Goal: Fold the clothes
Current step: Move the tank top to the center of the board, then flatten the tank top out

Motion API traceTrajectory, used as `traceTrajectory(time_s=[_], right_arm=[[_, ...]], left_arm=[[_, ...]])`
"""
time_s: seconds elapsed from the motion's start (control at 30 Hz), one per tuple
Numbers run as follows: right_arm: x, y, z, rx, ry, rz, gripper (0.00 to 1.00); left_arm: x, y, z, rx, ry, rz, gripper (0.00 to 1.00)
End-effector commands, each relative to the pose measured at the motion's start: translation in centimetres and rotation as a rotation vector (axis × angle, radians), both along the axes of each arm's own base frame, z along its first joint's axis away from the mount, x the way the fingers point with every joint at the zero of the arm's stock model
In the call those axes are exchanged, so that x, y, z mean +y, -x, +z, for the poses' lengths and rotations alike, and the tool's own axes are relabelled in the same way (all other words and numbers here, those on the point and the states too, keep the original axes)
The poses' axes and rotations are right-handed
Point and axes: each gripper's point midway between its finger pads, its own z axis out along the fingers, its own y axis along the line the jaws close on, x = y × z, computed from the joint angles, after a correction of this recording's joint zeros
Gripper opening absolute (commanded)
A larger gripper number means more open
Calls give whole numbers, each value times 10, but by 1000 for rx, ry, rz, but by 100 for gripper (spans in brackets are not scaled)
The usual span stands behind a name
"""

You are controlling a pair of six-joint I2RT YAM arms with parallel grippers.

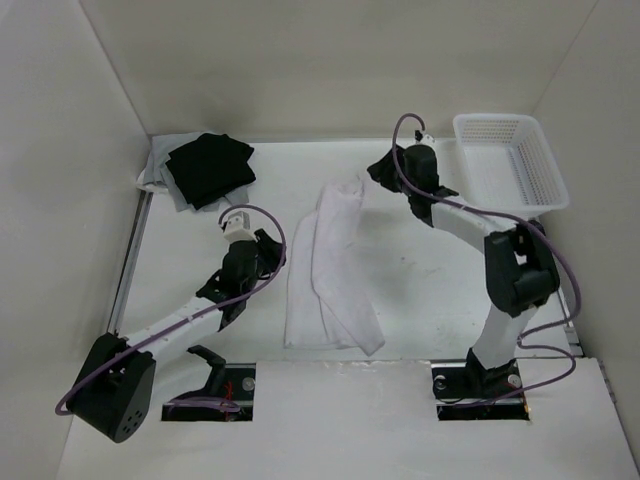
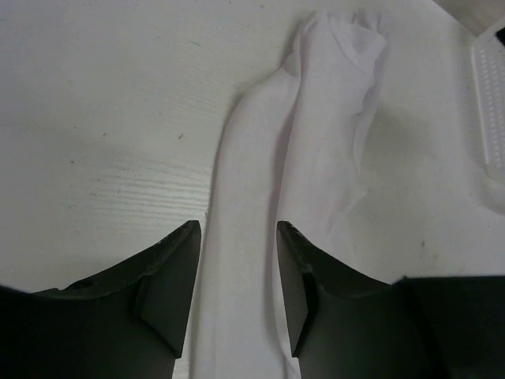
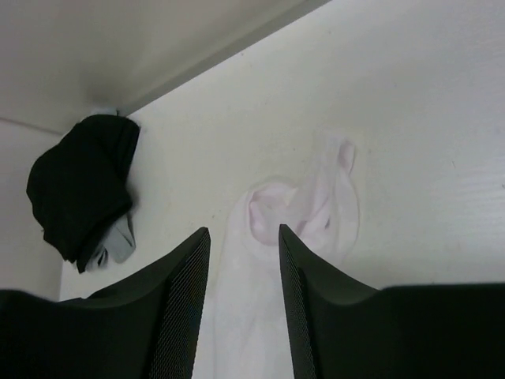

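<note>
The left fingers [image 2: 170, 276] stand apart with nothing between them, low over the worktop [image 1: 430, 280]. A long band of the white shirt [image 2: 316, 158] runs in the gap below them. From above they sit just beside the shirt's left edge, about halfway along it.

The right fingers [image 3: 185, 300] are apart too and hold nothing. They hang over the far end of the shirt [image 3: 268, 221], where the cloth is bunched into a small pinkish pucker.

The shirt [image 1: 330, 270] lies in the middle of the worktop as a narrow strip running away from the arms. Its near end is wider and flatter, and the far end is rumpled.

The step in hand looks like the crosswise fold, far end over near end. To do it well, the right fingers should come straight down on the far edge and pinch all layers, not just the top wrinkle. The left fingers could press the middle so that the strip does not slide. The carry should be low and slow, since thin cloth like this likely sags and creases.

A black cloth [image 1: 210, 168] on a grey cloth [image 1: 160, 180] in the far left corner and a white basket [image 1: 548, 170] at the far right are well apart from the shirt.
</note>
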Motion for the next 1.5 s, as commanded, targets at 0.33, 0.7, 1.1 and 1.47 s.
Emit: traceTrajectory(time_s=[0.33, 0.7, 1.1, 1.47], right_arm=[[38, 261, -46, 71, 176, 325, 6], [17, 299, -55, 67, 187, 329, 18], [14, 327, -66, 79, 155, 361, 24], [26, 352, -78, 134, 216, 435, 33]], left_arm=[[0, 104, -65, 398, -243, -92, 20], [-28, 174, -63, 511, -357, -182, 38], [-35, 202, -70, 566, -400, -195, 27], [-41, 195, -73, 543, -349, -195, 20]])
